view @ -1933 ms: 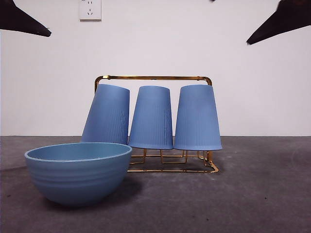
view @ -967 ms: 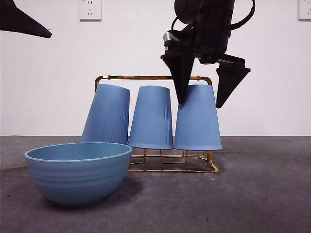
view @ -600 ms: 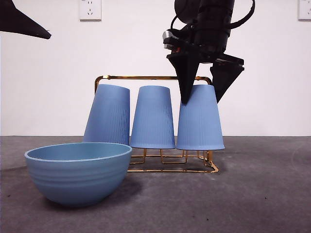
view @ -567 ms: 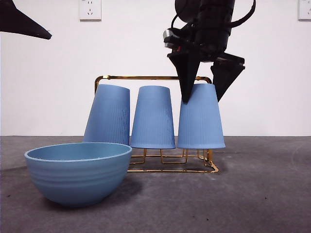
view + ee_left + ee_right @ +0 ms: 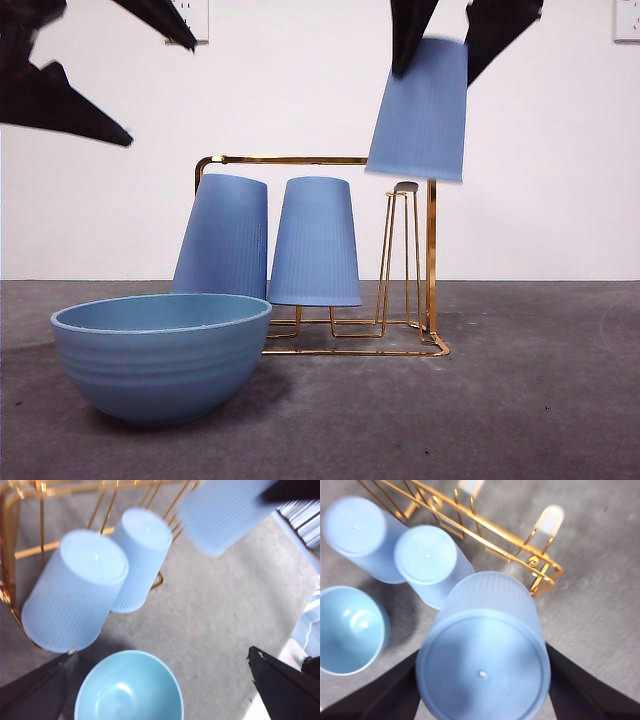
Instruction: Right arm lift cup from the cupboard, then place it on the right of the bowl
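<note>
Overhead, right claw [image 5: 437, 40] cropped, gripping cup [image 5: 420, 110]

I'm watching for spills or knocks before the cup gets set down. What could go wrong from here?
1. The right claw pinches the lifted cup only near its closed top, so the tapered cup might slip.
2. The cup hangs just above the bare peg of the cupboard; moving sideways too low could catch its rim.
3. The left claw is open above the bowl, close to the drop spot.
</note>
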{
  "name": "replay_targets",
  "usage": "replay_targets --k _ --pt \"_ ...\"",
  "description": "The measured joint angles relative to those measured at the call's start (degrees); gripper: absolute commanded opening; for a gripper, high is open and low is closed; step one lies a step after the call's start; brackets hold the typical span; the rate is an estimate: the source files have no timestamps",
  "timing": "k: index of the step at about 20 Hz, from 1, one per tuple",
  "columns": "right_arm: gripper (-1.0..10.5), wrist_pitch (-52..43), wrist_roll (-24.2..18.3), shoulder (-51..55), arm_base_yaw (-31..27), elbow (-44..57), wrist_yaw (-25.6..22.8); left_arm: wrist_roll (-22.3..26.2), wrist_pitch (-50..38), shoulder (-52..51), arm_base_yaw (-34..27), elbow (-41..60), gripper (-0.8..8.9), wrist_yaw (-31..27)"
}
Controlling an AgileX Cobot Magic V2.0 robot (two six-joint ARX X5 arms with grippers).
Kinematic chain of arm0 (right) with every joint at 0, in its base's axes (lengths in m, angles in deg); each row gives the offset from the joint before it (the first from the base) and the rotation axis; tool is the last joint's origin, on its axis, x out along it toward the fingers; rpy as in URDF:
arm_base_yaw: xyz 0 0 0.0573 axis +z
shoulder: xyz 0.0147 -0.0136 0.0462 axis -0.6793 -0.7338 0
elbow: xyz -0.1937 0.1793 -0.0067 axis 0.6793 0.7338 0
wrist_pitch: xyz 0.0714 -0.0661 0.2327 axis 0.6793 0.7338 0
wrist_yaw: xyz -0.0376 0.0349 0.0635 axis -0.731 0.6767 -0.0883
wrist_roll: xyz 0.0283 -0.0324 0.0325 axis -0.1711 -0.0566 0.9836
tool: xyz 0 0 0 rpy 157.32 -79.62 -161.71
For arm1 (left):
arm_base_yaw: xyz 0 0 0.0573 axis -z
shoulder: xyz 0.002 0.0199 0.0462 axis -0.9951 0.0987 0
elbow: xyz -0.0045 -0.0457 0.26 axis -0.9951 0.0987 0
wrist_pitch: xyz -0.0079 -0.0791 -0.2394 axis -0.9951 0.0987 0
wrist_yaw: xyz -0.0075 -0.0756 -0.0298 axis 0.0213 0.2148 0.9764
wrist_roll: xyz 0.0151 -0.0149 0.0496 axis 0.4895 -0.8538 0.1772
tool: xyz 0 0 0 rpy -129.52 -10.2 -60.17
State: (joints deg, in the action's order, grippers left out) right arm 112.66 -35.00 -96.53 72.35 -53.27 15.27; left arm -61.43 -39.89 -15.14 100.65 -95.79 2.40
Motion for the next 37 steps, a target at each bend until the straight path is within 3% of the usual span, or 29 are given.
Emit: replay_targets --k 5,9,13,16,21,23,28,32,37 --pt "2.4 -3.2 0.0 10.6 0.0 8.5 0.6 0.2 -0.2 5.2 0.1 0.0 5.61 0.0" --pt "2.4 -14.1 0.0 21.3 0.0 23.9 6.3 -0.3 -1.6 10.4 0.1 0.0 5.61 0.7" --pt "2.4 -22.1 0.0 32.0 -0.4 38.5 9.6 -2.1 -2.6 14.4 0.5 0.0 5.61 9.0" --pt "2.4 -28.5 0.7 38.7 -3.1 49.1 16.7 -3.0 -3.0 15.2 0.8 0.0 5.60 14.2" --pt "2.4 -42.3 6.9 46.7 -8.5 65.3 32.8 -5.5 -4.1 18.4 1.2 0.0 5.60 22.2" --pt "2.4 -48.0 10.1 47.1 -9.0 70.6 35.7 -7.0 -6.5 19.7 2.1 0.0 5.58 26.8" --pt "2.4 -67.9 21.2 47.1 -9.1 80.7 38.1 -8.4 -8.5 24.5 5.4 0.0 5.58 32.8" --pt "2.4 -78.2 29.0 47.1 -8.6 85.5 38.6 -11.5 -13.2 28.2 7.6 0.0 5.58 37.2" --pt "2.4 -85.6 33.8 44.8 -5.2 86.4 36.0 -14.3 -15.9 29.5 8.5 -0.8 5.58 37.9"
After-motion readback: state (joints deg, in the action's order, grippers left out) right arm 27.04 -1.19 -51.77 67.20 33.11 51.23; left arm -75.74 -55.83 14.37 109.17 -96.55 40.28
